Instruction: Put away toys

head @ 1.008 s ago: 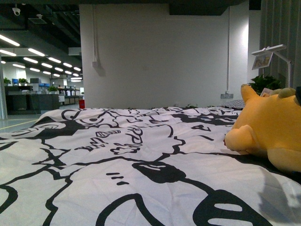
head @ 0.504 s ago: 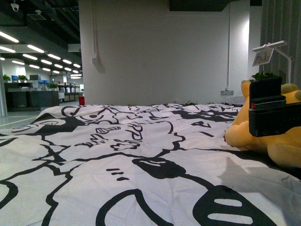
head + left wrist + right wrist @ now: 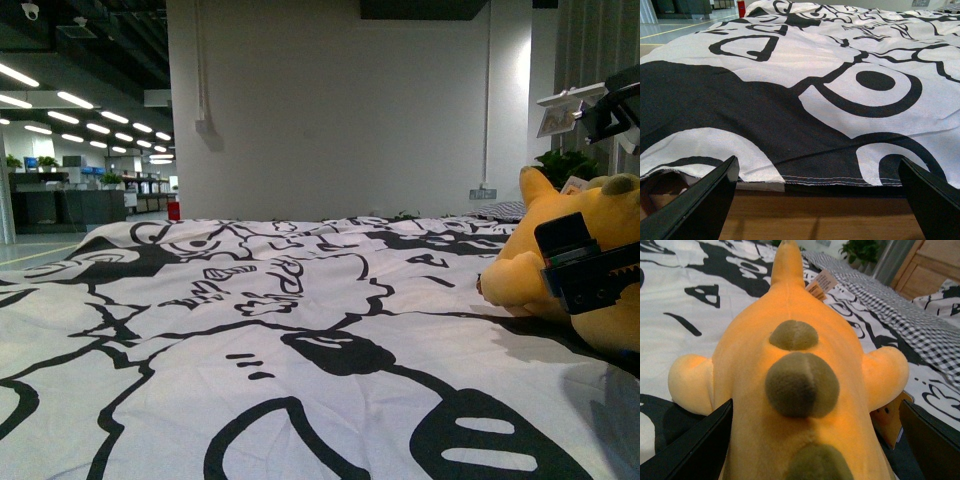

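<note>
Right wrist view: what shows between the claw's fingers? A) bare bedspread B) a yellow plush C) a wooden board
B: the plush, yellow with olive spots down its back, fills the gap in the open right claw.

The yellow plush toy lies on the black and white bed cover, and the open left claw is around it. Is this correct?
Not quite: it is the right claw, open, that is around the yellow plush toy, as the right wrist view shows. The left claw, also open, faces only the black and white bed cover.
</note>
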`<act>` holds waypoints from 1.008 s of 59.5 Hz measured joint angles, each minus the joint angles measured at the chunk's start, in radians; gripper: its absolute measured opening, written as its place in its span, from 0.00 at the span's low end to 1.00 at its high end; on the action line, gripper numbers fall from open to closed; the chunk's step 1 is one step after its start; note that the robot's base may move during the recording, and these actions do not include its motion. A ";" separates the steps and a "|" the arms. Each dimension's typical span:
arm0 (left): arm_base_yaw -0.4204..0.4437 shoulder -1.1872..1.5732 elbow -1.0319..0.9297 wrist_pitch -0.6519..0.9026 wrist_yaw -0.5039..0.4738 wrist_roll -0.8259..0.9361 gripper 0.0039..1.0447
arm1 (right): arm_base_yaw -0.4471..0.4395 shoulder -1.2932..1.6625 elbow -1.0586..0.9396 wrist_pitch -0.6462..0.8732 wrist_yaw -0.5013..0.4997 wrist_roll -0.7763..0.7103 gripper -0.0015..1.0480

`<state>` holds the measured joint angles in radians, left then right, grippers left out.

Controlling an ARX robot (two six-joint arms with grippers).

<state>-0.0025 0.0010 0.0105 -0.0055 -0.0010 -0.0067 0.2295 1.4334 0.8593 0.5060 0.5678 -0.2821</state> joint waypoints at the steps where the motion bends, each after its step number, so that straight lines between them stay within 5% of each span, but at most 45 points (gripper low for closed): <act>1: 0.000 0.000 0.000 0.000 0.000 0.000 0.94 | -0.001 0.000 0.005 -0.015 -0.002 0.003 0.94; 16: 0.000 0.000 0.000 0.000 0.000 0.000 0.94 | -0.026 0.002 0.097 -0.294 -0.066 0.034 0.94; 28: 0.000 0.000 0.000 0.000 0.000 0.000 0.94 | -0.033 0.005 0.106 -0.330 -0.090 0.031 0.93; 47: 0.000 0.000 0.000 0.000 0.000 0.000 0.94 | -0.040 0.005 0.113 -0.327 -0.121 0.026 0.52; 60: 0.000 0.000 0.000 0.000 0.000 0.000 0.94 | -0.072 -0.013 0.117 -0.261 -0.249 0.164 0.22</act>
<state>-0.0025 0.0010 0.0105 -0.0055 -0.0010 -0.0067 0.1570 1.4200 0.9768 0.2455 0.3191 -0.1177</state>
